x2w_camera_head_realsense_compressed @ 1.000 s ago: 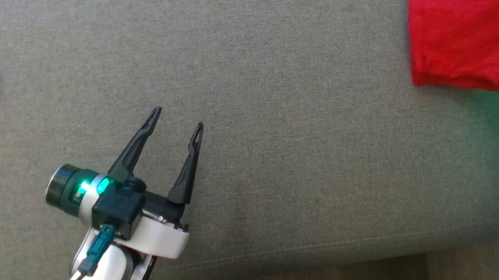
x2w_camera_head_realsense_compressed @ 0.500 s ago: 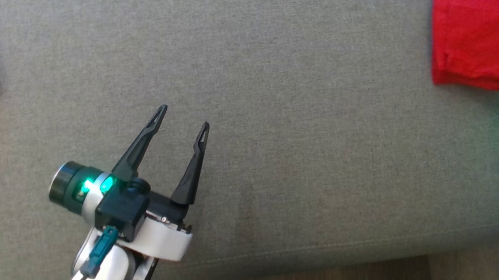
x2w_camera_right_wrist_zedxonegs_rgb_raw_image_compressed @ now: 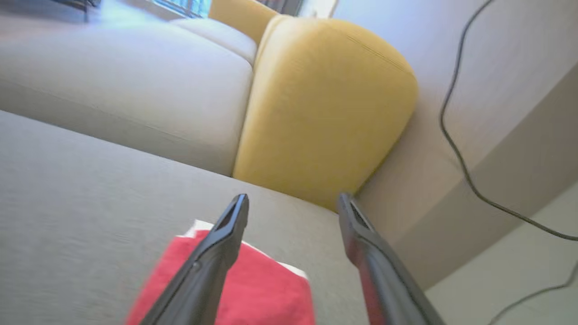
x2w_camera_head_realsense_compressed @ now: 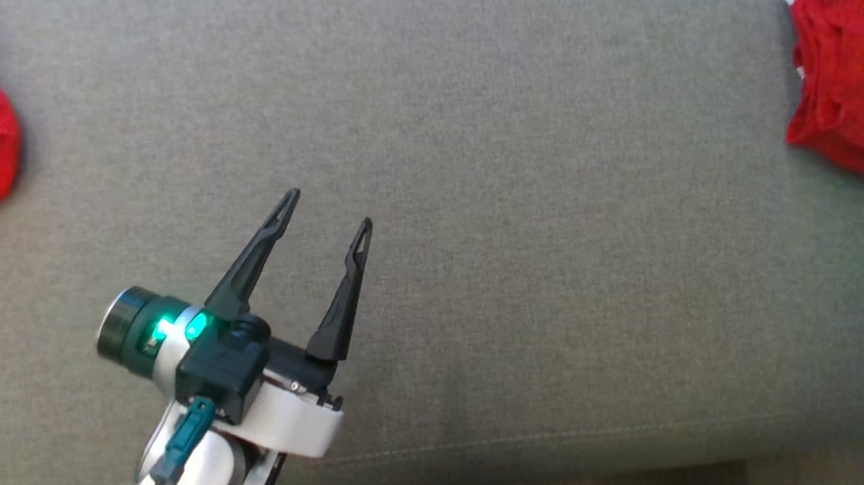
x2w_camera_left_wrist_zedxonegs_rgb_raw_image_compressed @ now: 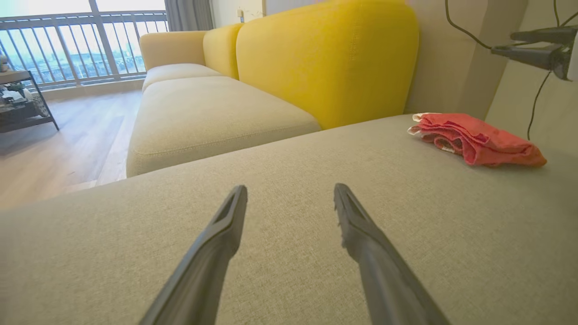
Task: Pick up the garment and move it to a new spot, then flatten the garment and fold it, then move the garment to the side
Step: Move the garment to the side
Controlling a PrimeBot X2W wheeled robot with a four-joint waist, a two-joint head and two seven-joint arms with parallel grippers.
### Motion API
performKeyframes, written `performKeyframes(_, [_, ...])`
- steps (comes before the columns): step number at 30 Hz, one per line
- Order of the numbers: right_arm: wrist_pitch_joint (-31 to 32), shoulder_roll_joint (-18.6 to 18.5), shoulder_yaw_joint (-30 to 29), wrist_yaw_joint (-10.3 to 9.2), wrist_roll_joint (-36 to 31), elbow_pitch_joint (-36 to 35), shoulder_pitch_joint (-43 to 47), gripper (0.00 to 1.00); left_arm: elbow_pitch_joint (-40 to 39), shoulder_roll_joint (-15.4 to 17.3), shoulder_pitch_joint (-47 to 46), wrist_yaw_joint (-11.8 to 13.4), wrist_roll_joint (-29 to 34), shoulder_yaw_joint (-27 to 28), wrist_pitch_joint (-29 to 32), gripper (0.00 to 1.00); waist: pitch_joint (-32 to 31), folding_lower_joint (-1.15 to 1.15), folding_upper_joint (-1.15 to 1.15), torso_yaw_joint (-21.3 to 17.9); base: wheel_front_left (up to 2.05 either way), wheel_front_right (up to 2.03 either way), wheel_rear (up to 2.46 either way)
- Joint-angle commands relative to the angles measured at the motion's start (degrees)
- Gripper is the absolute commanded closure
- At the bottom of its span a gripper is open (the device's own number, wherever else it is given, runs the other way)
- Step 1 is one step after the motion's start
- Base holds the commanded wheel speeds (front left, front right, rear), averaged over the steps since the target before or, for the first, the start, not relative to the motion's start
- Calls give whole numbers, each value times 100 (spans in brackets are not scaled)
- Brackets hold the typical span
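Your left gripper (x2w_camera_head_realsense_compressed: 327, 209) hovers over the grey cushion (x2w_camera_head_realsense_compressed: 562, 207), fingers apart and empty — your right gripper (x2w_camera_right_wrist_zedxonegs_rgb_raw_image_compressed: 293, 198), also spread, hangs above the folded red garment (x2w_camera_right_wrist_zedxonegs_rgb_raw_image_compressed: 266, 293).

Head: steeply down on sofa seat (x2w_camera_head_realsense_compressed: 566, 168).
Left wrist: low over seat, facing yellow backrest (x2w_camera_left_wrist_zedxonegs_rgb_raw_image_compressed: 325, 58).
Right wrist: close above red garment (x2w_camera_right_wrist_zedxonegs_rgb_raw_image_compressed: 262, 293).
Shared: seat, backrest.

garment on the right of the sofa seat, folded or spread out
Folded: the garment lies as a compact stack on the seat, with several layered edges showing along its side in the left wrist view.
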Motion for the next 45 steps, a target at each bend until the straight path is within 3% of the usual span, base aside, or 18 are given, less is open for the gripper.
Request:
performKeyframes(1, [-51, 300, 10, -2, -82, -427, 363, 0, -174, -26, -32, 61, -63, 170, -29, 0, -153, 0, 0, 39, 0, 0, 0])
performKeyframes(8, [-51, 1543, 421, -2, 258, -1757, 1567, 0, -103, -193, 171, 372, -342, 431, -29, 0, -752, 0, 0, 196, 0, 0, 0])
performKeyframes(14, [-52, 1924, 828, -2, 863, -2440, 2475, 0, 0, -285, 384, 594, -634, 813, -29, 0, -1311, 0, 0, 410, 0, 0, 0])
performKeyframes(20, [-52, 2098, 872, -2, 1131, -3299, 3644, 0, -21, -334, 689, 630, -722, 1098, -29, 0, -1779, 0, 0, 653, 0, 0, 0])
performKeyframes(25, [-52, 2124, 802, -2, 1188, -3608, 4430, 0, -20, -328, 955, 548, -623, 1204, -29, 0, -2036, 0, 0, 778, 0, 0, 0])
performKeyframes(33, [-52, 2127, 827, -2, 1359, -3595, 4986, 0, -9, -275, 1280, 462, -384, 1306, -29, 0, -2245, 0, 0, 816, 0, 0, 0])
performKeyframes(45, [-52, 2128, 872, -2, 1516, -3433, 5126, 0, 100, -300, 1471, 294, -305, 1505, -29, 0, -2416, 0, 0, 760, 0, 0, 0])
